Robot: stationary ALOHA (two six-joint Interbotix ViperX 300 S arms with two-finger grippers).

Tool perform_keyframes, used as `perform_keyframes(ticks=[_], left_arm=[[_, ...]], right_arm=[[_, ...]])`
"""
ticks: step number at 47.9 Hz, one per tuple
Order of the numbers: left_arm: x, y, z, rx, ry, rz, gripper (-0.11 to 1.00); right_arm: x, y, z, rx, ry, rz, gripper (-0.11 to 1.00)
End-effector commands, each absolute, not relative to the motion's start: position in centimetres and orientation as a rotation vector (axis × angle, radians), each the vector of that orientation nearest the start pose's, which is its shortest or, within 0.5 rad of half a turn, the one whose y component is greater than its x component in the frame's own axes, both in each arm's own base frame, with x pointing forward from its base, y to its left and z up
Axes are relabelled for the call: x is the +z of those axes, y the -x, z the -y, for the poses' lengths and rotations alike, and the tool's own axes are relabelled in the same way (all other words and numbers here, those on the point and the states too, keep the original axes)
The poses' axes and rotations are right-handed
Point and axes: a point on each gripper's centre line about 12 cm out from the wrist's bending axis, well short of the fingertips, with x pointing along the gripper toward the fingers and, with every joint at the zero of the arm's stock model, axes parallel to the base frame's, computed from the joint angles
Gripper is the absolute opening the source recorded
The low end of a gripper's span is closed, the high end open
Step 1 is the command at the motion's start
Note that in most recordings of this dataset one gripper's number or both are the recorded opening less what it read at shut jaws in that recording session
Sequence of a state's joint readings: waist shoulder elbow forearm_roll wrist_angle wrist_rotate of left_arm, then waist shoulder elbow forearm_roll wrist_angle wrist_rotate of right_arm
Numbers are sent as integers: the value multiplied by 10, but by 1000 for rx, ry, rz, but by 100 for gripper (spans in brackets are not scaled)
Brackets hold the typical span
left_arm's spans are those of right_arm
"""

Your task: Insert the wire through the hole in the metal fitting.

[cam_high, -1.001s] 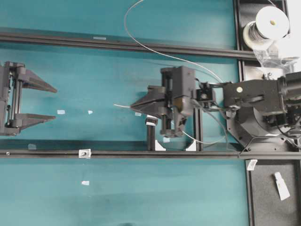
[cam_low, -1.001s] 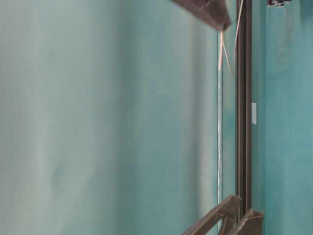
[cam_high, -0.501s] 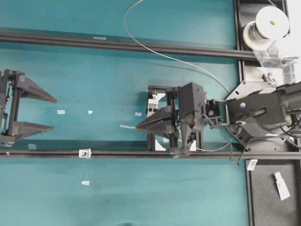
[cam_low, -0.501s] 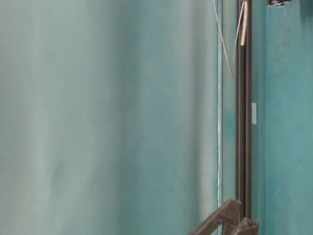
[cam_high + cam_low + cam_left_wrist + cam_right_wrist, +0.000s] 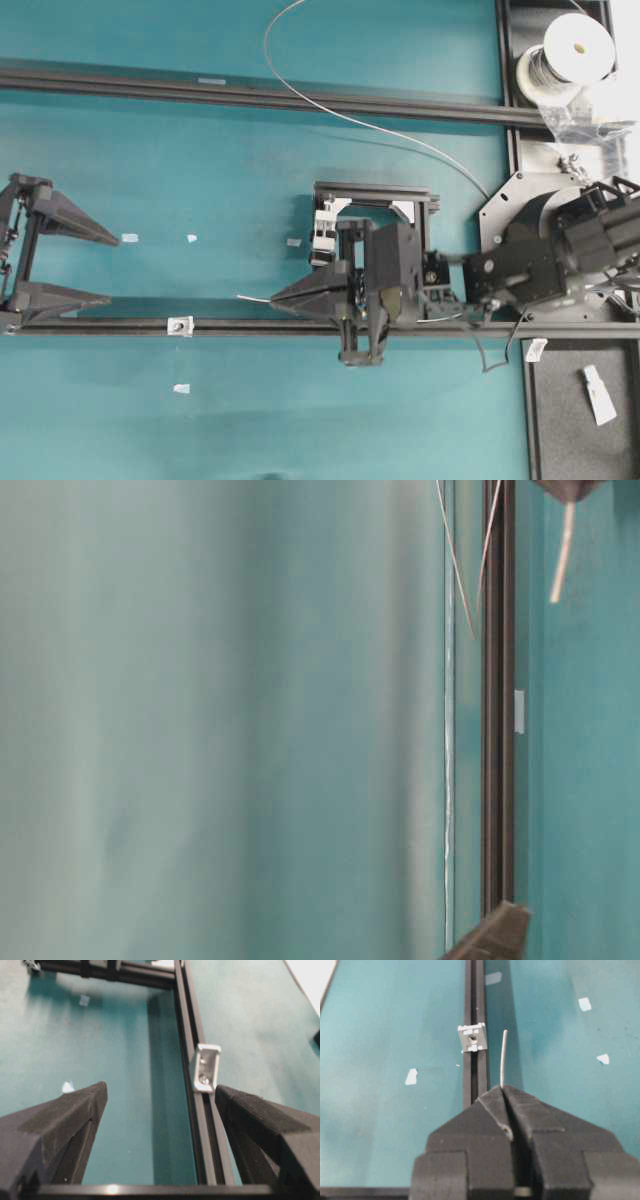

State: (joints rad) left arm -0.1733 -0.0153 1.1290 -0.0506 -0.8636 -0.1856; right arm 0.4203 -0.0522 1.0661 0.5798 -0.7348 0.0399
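At the far left of the overhead view the left claw (image 5: 105,269) is reaching in with its body cut off by the edge, its two fingers standing wide apart with nothing between them. Just right of it, one small fitting (image 5: 180,325) is sitting on the dark rail (image 5: 250,327) that crosses the teal tabletop (image 5: 240,150); a dark centre is showing in the fitting from above and in the left wrist view. A few pale tape scraps (image 5: 129,238) are lying nearby. Further right, the right claw (image 5: 275,298) is stretching level along the rail, pinched tight on the one wire (image 5: 252,298), whose short free tip is pointing toward the fitting but standing apart from it. The wire's long loop is running off the top edge toward a spool (image 5: 566,55). The table-level view is showing blurred finger tips, the wire's free tip and a dark rail.
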Motion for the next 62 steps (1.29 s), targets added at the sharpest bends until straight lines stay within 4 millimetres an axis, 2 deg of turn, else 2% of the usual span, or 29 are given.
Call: perform_keyframes(ticks=[1, 10, 28, 38, 48, 62], left_arm=[[135, -303, 52, -121, 195, -225, 46], [127, -306, 53, -124, 196, -189, 46], [107, -318, 67, -147, 233, -203, 45], [103, -313, 81, -191, 229, -210, 35], [100, -311, 93, -226, 223, -223, 35], [96, -311, 93, -223, 218, -252, 35]], right_arm=[[143, -300, -95, -60, -354, -306, 0], [142, -301, -108, -89, -324, -305, 0], [130, -305, -113, -101, -304, -303, 0], [121, -303, -116, -105, -309, -305, 0], [112, -303, -118, -117, -330, -298, 0], [111, -305, -121, -110, -339, -307, 0]])
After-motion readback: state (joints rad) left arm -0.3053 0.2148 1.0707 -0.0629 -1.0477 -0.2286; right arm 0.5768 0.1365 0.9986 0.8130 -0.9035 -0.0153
